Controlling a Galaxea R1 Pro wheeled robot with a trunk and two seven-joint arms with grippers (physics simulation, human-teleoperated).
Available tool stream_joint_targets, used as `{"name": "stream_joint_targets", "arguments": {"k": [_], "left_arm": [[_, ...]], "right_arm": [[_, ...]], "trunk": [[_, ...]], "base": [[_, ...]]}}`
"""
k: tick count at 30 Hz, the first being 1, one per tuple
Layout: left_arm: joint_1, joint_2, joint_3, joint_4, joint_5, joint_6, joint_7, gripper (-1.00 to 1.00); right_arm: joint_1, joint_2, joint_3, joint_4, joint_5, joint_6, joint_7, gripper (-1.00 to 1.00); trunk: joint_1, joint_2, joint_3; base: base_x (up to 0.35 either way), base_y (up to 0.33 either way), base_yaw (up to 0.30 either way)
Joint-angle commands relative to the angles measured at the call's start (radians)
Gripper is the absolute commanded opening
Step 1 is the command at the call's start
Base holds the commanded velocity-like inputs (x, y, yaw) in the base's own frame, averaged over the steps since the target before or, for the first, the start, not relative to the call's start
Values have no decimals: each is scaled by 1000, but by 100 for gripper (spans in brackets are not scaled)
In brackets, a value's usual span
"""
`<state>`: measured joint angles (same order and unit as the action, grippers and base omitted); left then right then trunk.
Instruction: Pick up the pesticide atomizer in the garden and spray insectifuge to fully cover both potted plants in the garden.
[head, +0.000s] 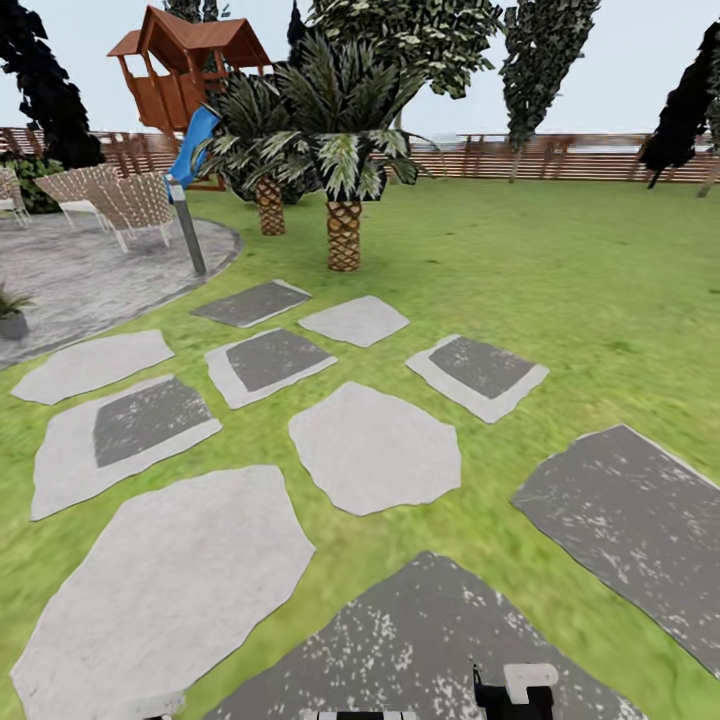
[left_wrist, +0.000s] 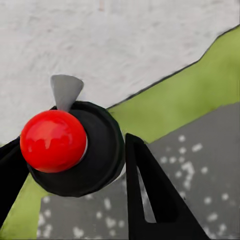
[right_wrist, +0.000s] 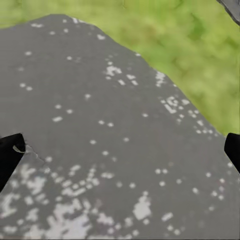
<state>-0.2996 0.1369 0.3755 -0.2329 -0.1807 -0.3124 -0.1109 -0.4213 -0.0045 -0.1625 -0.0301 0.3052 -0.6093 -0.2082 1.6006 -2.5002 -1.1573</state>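
In the left wrist view the pesticide atomizer (left_wrist: 100, 150) is seen from above: a round dark body, a shiny red top and a small grey nozzle. My left gripper (left_wrist: 72, 145) is shut on it, with a black finger (left_wrist: 150, 195) pressed against each side. My right gripper (right_wrist: 122, 147) is open and holds nothing; it hangs over a dark speckled stepping stone (right_wrist: 100, 125). In the head view the garden lawn (head: 560, 260) spreads ahead. A small spiky plant in a grey pot (head: 10, 312) stands at the left edge on the patio; I cannot tell whether it is one of the potted plants.
Flat grey stepping stones (head: 375, 445) lie across the grass ahead. The round paved patio (head: 90, 270) is at far left with woven chairs (head: 130, 205) and a grey bollard lamp (head: 188, 235). Two palms (head: 343, 160), a wooden playhouse (head: 190, 70) and the slatted fence (head: 560, 158) stand behind.
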Motion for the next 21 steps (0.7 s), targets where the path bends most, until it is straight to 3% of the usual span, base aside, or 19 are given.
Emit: {"name": "stream_joint_targets", "arguments": {"k": [1,11,21], "left_arm": [[-1,0,9,1,-9,-4,-6,-100],[-1,0,10,1,-9,-4,-6,-100],[-1,0,10,1,-8,-4,-6,-100]], "right_arm": [[0,0,-6,1,11,-3,-5,100],[0,0,-6,1,11,-3,-5,100],[0,0,-6,1,11,-3,-5,100]], "trunk": [[0,0,-1],[0,0,-6],[0,0,-10]], "base": [[297,183,282],[301,158,282],[329,25,282]]}}
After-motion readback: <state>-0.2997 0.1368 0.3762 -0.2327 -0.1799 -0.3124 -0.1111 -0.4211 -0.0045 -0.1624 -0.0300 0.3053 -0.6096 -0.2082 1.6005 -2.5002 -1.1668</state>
